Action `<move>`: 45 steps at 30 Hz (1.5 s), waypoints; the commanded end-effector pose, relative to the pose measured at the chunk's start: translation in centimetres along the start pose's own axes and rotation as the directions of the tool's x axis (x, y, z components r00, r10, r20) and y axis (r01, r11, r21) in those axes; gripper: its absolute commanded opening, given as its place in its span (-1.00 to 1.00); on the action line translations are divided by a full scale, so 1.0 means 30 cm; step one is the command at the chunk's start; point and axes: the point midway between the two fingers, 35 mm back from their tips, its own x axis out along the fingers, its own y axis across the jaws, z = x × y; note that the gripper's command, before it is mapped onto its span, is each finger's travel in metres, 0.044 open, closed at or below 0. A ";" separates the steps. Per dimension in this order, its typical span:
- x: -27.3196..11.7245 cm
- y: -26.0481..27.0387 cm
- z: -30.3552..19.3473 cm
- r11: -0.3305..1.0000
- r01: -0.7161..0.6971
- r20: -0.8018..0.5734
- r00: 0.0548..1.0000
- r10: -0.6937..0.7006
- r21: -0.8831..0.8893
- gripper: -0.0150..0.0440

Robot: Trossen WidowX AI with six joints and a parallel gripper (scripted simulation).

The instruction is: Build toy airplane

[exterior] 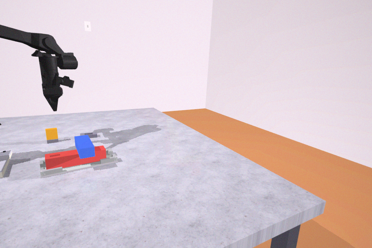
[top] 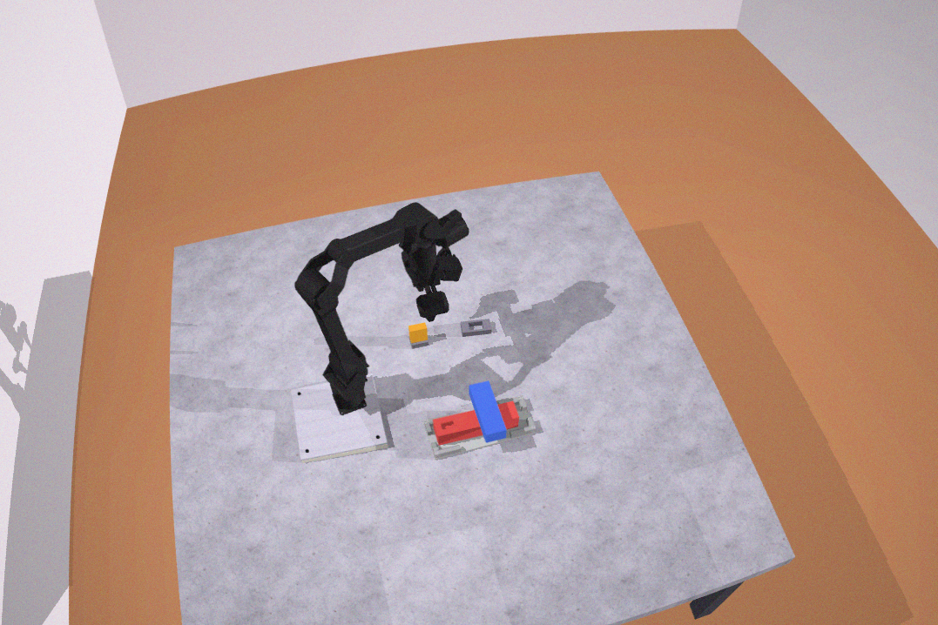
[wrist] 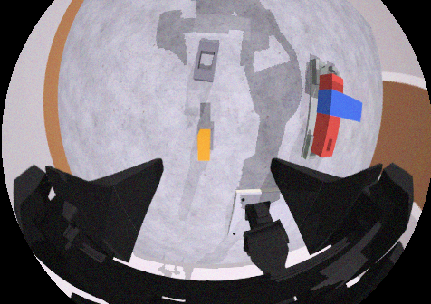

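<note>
Gripper released, holding nothing, raised. Your orange tail fin stands lower, just left of centre in wrist view, long axis roughly twelve-to-six; fingers sit nine and three, so likely descend.

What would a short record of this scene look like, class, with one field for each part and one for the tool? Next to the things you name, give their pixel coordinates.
fuselage (top: 455, 427) (exterior: 63, 159) (wrist: 324, 136): red, in the cradle (top: 448, 450) (exterior: 50, 172) (wrist: 312, 102)
wing (top: 488, 411) (exterior: 85, 147) (wrist: 340, 104): blue, across the fuselage
fin (top: 417, 332) (exterior: 51, 133) (wrist: 204, 145): orange, off the fuselage
tail socket: unfilled
tool (top: 429, 318) (exterior: 55, 110) (wrist: 218, 164): open, raised, holding nothing
remaining: fit fin
</note>
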 end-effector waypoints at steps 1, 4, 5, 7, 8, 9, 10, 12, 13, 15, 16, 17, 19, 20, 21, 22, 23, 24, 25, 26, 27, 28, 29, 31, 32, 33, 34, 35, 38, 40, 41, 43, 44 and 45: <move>0.004 0.055 -0.067 1.000 -0.006 -0.002 1.000 0.006 0.017 1.00; 0.004 0.055 -0.067 1.000 -0.006 -0.002 1.000 0.006 0.017 1.00; 0.010 0.055 -0.066 1.000 -0.006 -0.002 1.000 0.006 0.017 1.00; 0.058 0.057 -0.063 1.000 -0.006 -0.002 1.000 0.007 0.017 1.00; 0.098 0.058 -0.062 1.000 -0.007 -0.002 1.000 0.007 0.017 1.00; 0.137 0.058 -0.063 1.000 -0.007 -0.002 1.000 0.007 0.017 1.00; 0.167 0.057 -0.065 1.000 -0.007 -0.002 1.000 0.007 0.017 1.00; 0.191 0.056 -0.067 1.000 -0.007 -0.002 1.000 0.007 0.017 1.00; 0.191 0.056 -0.067 1.000 -0.007 -0.002 1.000 0.007 0.017 1.00; 0.191 0.056 -0.067 1.000 -0.007 -0.002 1.000 0.007 0.017 1.00; 0.195 0.056 -0.067 1.000 -0.007 -0.002 1.000 0.007 0.017 1.00; 0.207 0.056 -0.067 1.000 -0.007 -0.002 1.000 0.007 0.017 1.00; 0.238 0.056 -0.067 1.000 -0.007 -0.002 1.000 0.007 0.017 1.00; 0.242 0.056 -0.067 1.000 -0.007 -0.002 1.000 0.007 0.017 1.00; 0.242 0.056 -0.067 1.000 -0.007 -0.002 1.000 0.007 0.017 1.00; 0.242 0.056 -0.067 1.000 -0.007 -0.002 1.000 0.007 0.017 1.00; 0.242 0.056 -0.067 1.000 -0.007 -0.002 1.000 0.007 0.017 1.00; 0.245 0.056 -0.067 1.000 -0.007 -0.002 1.000 0.007 0.017 1.00; 0.249 0.057 -0.067 1.000 -0.007 -0.002 1.000 0.007 0.017 1.00; 0.255 0.057 -0.066 1.000 -0.007 -0.002 1.000 0.007 0.017 1.00; 0.260 0.057 -0.066 1.000 -0.007 -0.002 1.000 0.007 0.017 1.00; 0.266 0.057 -0.065 1.000 -0.007 -0.002 1.000 0.007 0.017 1.00; 0.271 0.058 -0.065 1.000 -0.007 -0.002 1.000 0.007 0.017 1.00; 0.282 0.058 -0.064 1.000 -0.007 -0.002 1.000 0.007 0.017 1.00; 0.287 0.058 -0.064 1.000 -0.007 -0.002 1.000 0.007 0.017 1.00; 0.293 0.059 -0.064 1.000 -0.007 -0.002 1.000 0.007 0.017 1.00; 0.298 0.059 -0.064 1.000 -0.007 -0.002 1.000 0.007 0.017 1.00; 0.303 0.059 -0.064 1.000 -0.007 -0.002 1.000 0.007 0.017 1.00; 0.320 0.059 -0.063 1.000 -0.007 -0.002 1.000 0.007 0.017 1.00; 0.330 0.059 -0.063 1.000 -0.007 -0.002 1.000 0.007 0.017 1.00; 0.336 0.059 -0.063 1.000 -0.007 -0.002 1.000 0.007 0.017 1.00; 0.346 0.059 -0.064 1.000 -0.007 -0.002 1.000 0.007 0.017 1.00; 0.352 0.059 -0.064 1.000 -0.007 -0.002 1.000 0.007 0.017 1.00; 0.357 0.059 -0.064 1.000 -0.007 -0.002 1.000 0.007 0.017 1.00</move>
